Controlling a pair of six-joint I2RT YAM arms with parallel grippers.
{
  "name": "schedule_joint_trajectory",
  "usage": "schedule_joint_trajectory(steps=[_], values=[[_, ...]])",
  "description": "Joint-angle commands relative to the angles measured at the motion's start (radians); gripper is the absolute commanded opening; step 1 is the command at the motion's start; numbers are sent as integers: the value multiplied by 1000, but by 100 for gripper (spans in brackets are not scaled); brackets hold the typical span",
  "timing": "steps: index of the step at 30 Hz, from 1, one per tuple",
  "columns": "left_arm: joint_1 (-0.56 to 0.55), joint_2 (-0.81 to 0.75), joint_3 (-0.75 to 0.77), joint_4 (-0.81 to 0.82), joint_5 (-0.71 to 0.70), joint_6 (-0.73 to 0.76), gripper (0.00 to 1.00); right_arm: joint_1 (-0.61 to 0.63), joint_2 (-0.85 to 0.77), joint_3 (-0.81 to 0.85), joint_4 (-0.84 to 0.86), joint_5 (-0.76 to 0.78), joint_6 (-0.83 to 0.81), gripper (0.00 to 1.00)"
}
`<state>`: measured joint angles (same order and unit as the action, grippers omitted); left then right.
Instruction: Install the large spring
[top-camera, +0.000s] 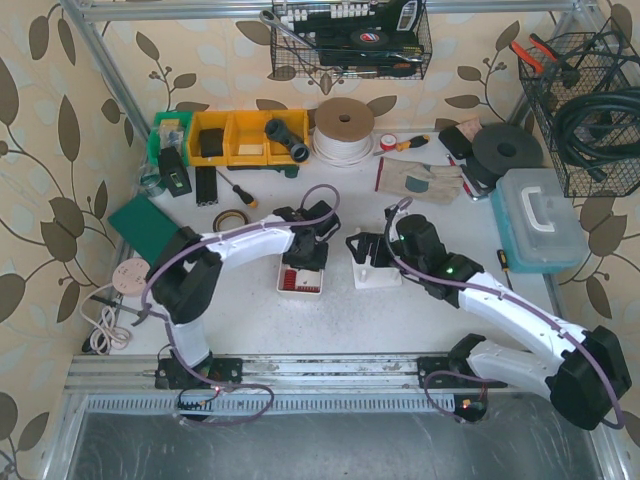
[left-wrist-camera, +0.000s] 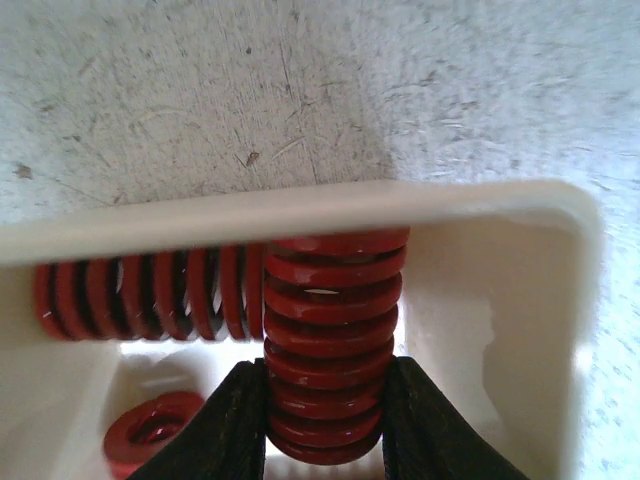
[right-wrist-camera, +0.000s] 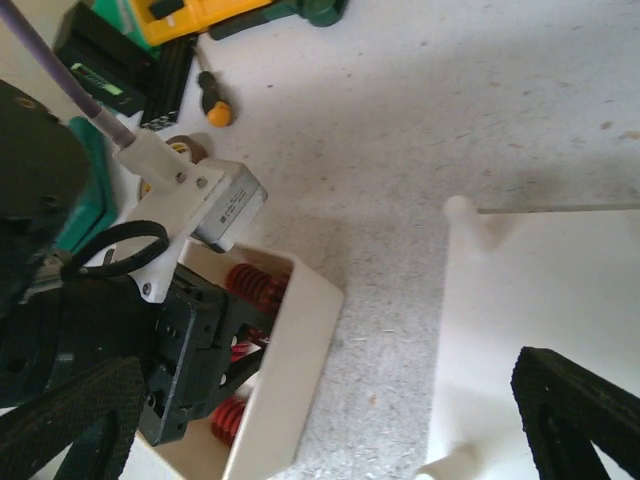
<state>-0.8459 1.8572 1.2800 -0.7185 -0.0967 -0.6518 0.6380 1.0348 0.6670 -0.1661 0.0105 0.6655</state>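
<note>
The large spring (left-wrist-camera: 333, 320) is a thick red coil lying in a white tray (left-wrist-camera: 300, 213). My left gripper (left-wrist-camera: 325, 425) is shut on its coils, one black finger pressed against each side. A second red spring (left-wrist-camera: 140, 295) lies flat to its left, and a small red coil (left-wrist-camera: 150, 432) sits lower left. From above, the left gripper (top-camera: 303, 243) reaches down into the tray (top-camera: 282, 284). My right gripper (top-camera: 368, 248) is open over the white fixture (top-camera: 378, 278). In the right wrist view its fingers (right-wrist-camera: 580, 410) stand wide apart over the fixture's base (right-wrist-camera: 560, 290) and peg (right-wrist-camera: 462, 212).
Yellow bins (top-camera: 245, 135), a tape roll (top-camera: 343, 128) and work gloves (top-camera: 420, 180) line the back. A plastic case (top-camera: 540, 220) stands at the right and a green pad (top-camera: 150, 225) at the left. A screwdriver (right-wrist-camera: 215, 105) lies behind the tray.
</note>
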Motion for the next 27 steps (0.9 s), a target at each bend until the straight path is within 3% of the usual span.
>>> schedule_joint_trajectory(steps=[1, 10, 14, 16, 21, 23, 27], values=[[-2, -174, -45, 65, 16, 130, 0, -26, 12, 8, 53, -164, 25, 99], [26, -384, -182, 156, 116, 276, 0, -166, -27, -7, 20, -394, 88, 99], [78, -479, -189, 161, 270, 354, 0, -343, 103, 69, -114, -746, 50, 94], [102, -492, -166, 120, 350, 385, 0, -370, 167, 108, -150, -906, -1, 90], [97, -498, -150, 102, 520, 403, 0, -366, 218, 242, -389, -962, -183, 84], [73, -502, -161, 113, 535, 393, 0, -365, 236, 273, -429, -982, -199, 77], [37, -549, -242, 237, 532, 324, 0, -366, 261, 296, -472, -974, -209, 76]])
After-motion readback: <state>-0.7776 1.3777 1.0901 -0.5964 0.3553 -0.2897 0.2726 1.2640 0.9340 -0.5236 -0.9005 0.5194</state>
